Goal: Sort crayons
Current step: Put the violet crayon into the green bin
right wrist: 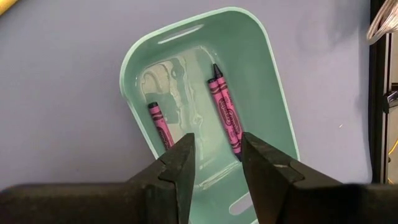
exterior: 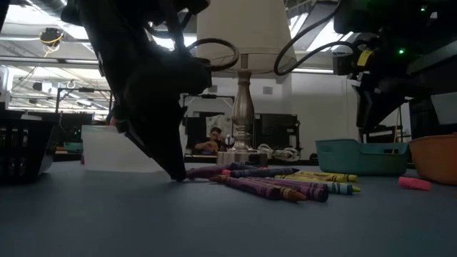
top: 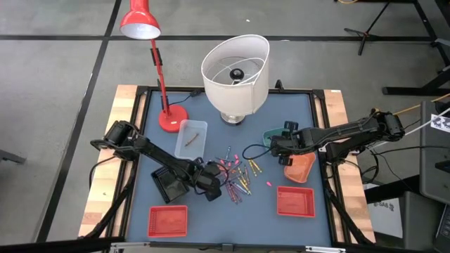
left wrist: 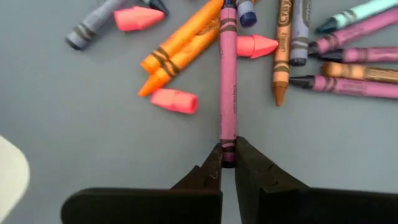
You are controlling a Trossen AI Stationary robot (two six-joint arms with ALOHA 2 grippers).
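At the pile's edge on the surface (top: 218,211), the left gripper (left wrist: 227,163) pinched a pink crayon (left wrist: 227,81) by its end; lift slowly. Right gripper (right wrist: 214,155) hung open above the teal tray (right wrist: 273,93).

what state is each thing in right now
left hand: shut on the end of a pink crayon lying at the pile
right hand: open, over the teal tray
teal tray: three pink crayons inside
clear bin: one stick inside
red trays: look empty
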